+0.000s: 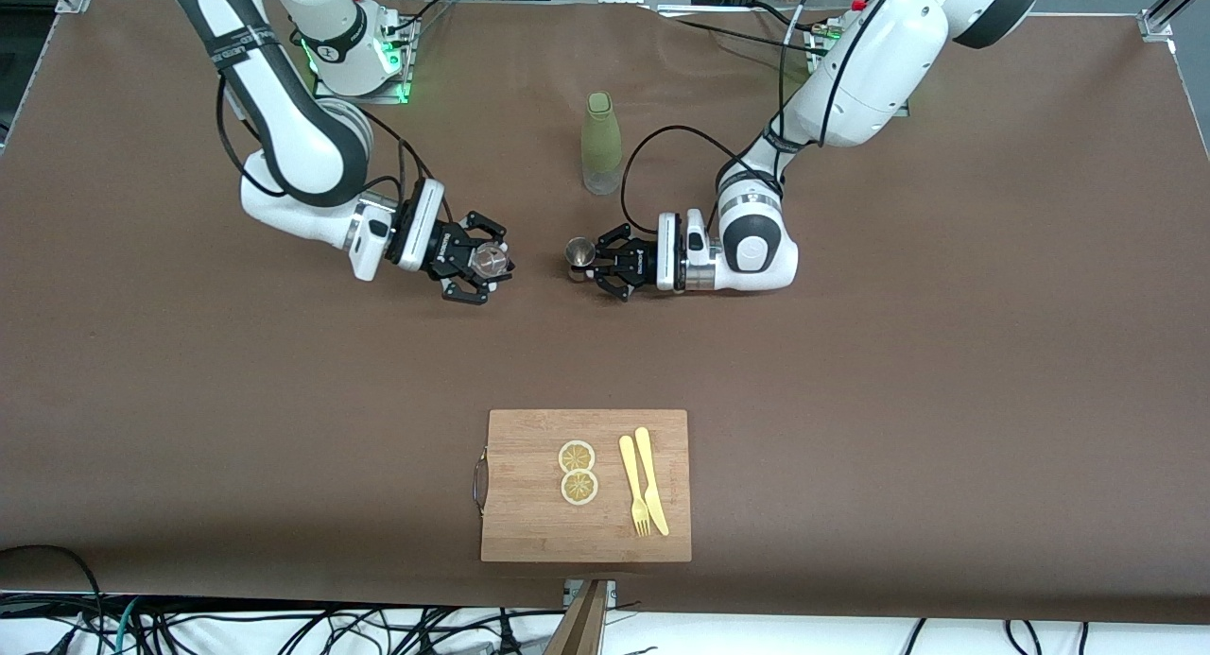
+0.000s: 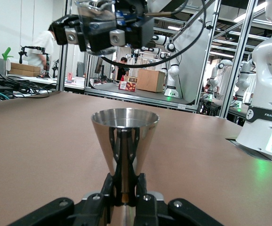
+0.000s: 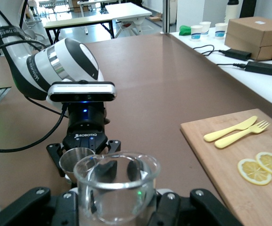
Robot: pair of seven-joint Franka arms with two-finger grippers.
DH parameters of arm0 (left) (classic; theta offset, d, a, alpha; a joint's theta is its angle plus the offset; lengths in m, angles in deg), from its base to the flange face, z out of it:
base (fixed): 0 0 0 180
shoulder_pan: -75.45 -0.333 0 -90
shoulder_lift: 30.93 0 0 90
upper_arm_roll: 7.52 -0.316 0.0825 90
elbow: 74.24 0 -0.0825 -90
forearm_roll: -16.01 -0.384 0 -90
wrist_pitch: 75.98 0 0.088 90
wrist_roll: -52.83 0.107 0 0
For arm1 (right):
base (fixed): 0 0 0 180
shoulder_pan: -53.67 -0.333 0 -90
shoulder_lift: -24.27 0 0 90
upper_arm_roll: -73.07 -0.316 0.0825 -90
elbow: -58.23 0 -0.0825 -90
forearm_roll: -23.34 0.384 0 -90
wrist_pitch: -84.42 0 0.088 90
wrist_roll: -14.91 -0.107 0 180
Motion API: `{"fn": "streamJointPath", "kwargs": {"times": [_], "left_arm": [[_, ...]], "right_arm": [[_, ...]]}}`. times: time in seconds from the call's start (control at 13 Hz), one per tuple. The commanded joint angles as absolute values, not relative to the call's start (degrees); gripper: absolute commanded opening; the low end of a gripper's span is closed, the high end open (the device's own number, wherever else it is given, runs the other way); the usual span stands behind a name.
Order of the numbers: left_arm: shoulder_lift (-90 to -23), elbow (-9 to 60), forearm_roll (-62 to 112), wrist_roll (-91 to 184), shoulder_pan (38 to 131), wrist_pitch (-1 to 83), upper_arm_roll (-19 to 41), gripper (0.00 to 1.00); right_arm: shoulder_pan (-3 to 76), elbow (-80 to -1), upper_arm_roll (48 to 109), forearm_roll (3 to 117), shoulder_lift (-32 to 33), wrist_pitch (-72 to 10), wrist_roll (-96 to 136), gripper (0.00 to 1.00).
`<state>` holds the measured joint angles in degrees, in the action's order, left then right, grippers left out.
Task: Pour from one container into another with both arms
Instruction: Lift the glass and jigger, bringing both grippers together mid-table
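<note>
Both arms reach inward, left hand [image 1: 594, 263] and right hand [image 1: 487, 263] clamped, facing each other

L pincer [image 2: 124, 195] clamped on steel cup [image 2: 124, 136], upright | R pincer [image 2: 103, 28] above w/ clear glass [image 2: 96, 23]

Brown table [image 1: 945, 400] is carrying a tan wooden board [image 1: 529, 523] bearing pale yellow lemon slices [image 1: 578, 472], fork [image 1: 631, 483] and knife [image 1: 652, 480]. Green bottle [image 1: 601, 140] is showing a clear base. White arms [image 1: 851, 78] are wearing black bands; silver cup [image 2: 124, 141] is shining.
</note>
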<state>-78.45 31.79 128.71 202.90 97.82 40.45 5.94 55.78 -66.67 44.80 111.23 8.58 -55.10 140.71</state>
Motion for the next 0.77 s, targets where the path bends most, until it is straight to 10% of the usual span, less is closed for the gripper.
{"fn": "streamJointPath", "kwargs": {"times": [0.0, 0.69], "left_arm": [[-80.1, 29.1, 130.9, 203.7, 99.4, 41.4, 5.6, 0.00], [-80.8, 26.2, 134.7, 203.7, 102.1, 45.1, 5.6, 0.00]], "right_arm": [[55.9, -70.1, 44.1, 112.7, 11.6, -56.2, 140.3, 0.16], [55.1, -70.9, 41.3, 112.6, 11.5, -60.5, 140.3, 0.16]]}}
